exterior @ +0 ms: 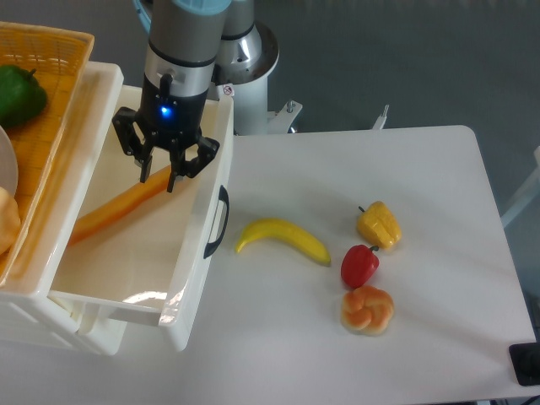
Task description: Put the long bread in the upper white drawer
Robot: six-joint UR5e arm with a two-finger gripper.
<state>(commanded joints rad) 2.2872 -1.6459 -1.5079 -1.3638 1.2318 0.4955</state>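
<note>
From the fixed camera, the tool [158, 175] was over the upper white drawer [196, 253], fingers spread apart. The long bread [114, 207] lay slanted inside that drawer, its upper end right by the fingertips. Banana [283, 239] sat on the worktop [439, 278].

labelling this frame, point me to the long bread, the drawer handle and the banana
long bread [110, 211], fixed camera, middle of the loaf inside the drawer
drawer handle [221, 221], fixed camera, middle of its black curve
banana [283, 238], fixed camera, middle of its yellow body
</note>
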